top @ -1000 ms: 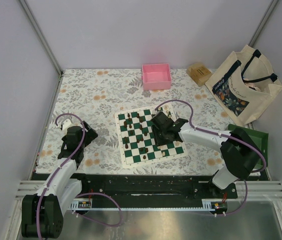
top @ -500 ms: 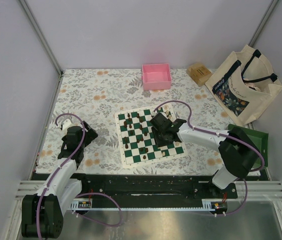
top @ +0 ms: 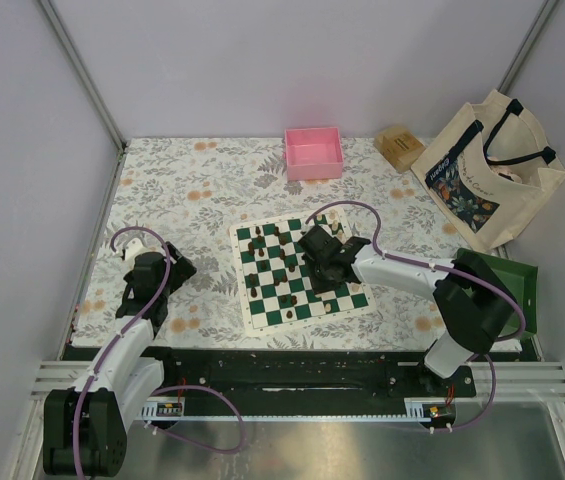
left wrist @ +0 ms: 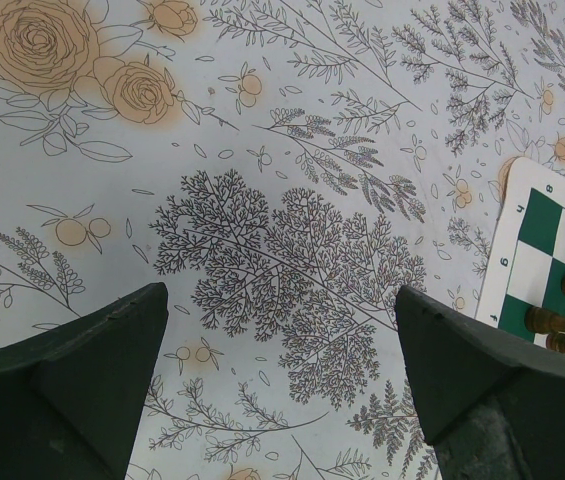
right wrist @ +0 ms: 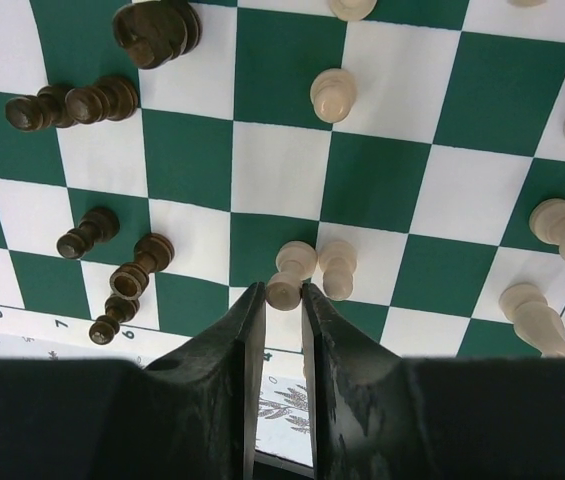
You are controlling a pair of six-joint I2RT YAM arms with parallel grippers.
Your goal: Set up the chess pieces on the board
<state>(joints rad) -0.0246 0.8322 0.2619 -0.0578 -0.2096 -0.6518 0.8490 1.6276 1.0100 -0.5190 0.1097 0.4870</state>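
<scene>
Right gripper [right wrist: 280, 292] low over the board [right wrist: 280, 165], fingers close together with only a thin slot between them. A cream piece [right wrist: 292, 262] sits right at the tips; gripped or just touched, I can't tell. Dark pieces [right wrist: 102, 98] are scattered on squares further off. Left gripper [left wrist: 280, 292] is spread wide above the flowered cloth [left wrist: 262, 150], beside the board's edge.

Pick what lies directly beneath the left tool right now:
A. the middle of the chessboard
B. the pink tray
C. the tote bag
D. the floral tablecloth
D. In the left wrist view the left tool stands open over the floral tablecloth. Nothing lies between its fingers, and only a corner of the board shows at the right edge.
</scene>
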